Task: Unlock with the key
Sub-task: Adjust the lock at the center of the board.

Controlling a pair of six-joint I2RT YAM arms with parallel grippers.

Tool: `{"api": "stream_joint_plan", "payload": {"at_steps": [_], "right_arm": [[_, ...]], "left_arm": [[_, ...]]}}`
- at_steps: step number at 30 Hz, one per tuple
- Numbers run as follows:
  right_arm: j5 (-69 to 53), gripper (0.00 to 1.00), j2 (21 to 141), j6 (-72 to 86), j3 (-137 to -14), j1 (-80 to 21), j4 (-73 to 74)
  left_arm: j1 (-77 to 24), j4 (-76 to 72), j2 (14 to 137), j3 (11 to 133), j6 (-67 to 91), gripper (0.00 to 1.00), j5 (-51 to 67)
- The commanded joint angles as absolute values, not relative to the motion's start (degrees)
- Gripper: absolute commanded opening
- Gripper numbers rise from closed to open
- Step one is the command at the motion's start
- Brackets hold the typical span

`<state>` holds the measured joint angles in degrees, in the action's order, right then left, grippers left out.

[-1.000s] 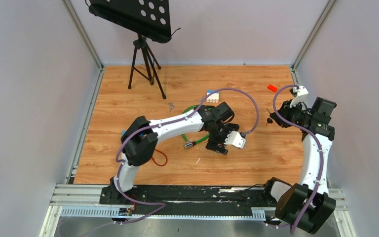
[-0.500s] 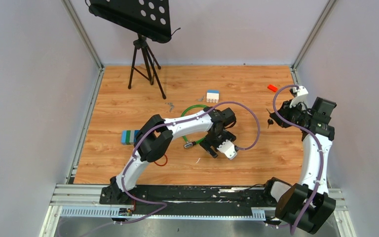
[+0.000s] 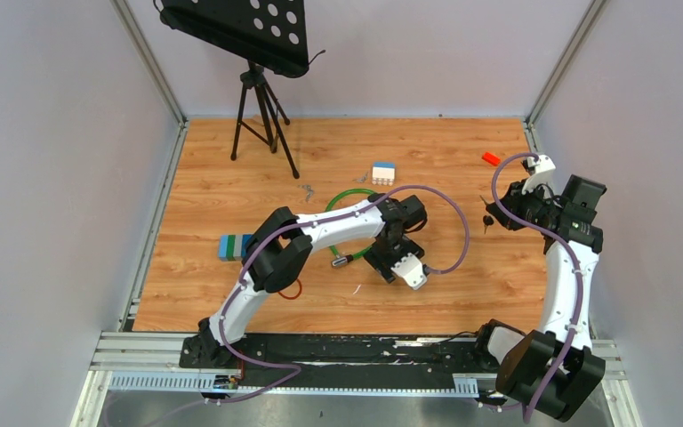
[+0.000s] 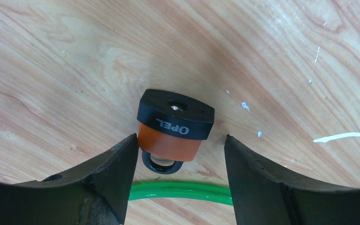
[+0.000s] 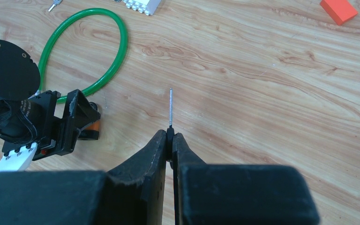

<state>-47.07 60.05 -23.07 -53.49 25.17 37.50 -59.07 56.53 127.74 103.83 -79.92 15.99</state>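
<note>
Orange-and-black plastic padlock [image 4: 175, 124] flat on wooden table [image 4: 286, 56], between spread fingers [image 4: 108, 173] of left gripper [image 4: 179, 139], not yet clamped. Thin metal key [image 5: 170, 108] pinched in right gripper [image 5: 169, 136], well apart. Risks: padlock skidding under uneven squeeze; key twisting at insertion.

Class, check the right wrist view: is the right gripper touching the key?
Touching. The right wrist view shows the right gripper shut on the key, whose thin blade sticks out from the closed jaws.

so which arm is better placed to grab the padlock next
Left. The left gripper is open and straddles the padlock, with a finger on each side. The right gripper is shut on the key, well away from it.
</note>
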Motion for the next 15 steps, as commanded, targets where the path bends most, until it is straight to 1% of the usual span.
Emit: {"api": "stream_joint_plan", "payload": {"at_steps": [1, 12, 15], "right_arm": [[-48.9, 0.00, 60.2, -24.1, -54.3, 24.9, 37.3], [-49.4, 0.00, 60.3, -23.8, -54.4, 24.9, 37.6], [-49.5, 0.00, 60.5, -23.8, -54.5, 24.9, 37.7]], "left_arm": [[-60.1, 56.5, 127.2, 103.1, -77.0, 0.72, 17.2], [-60.1, 54.2, 126.8, 102.0, -70.0, 0.58, 18.6], [-60.2, 54.0, 126.6, 101.9, -67.7, 0.56, 18.3]]}}
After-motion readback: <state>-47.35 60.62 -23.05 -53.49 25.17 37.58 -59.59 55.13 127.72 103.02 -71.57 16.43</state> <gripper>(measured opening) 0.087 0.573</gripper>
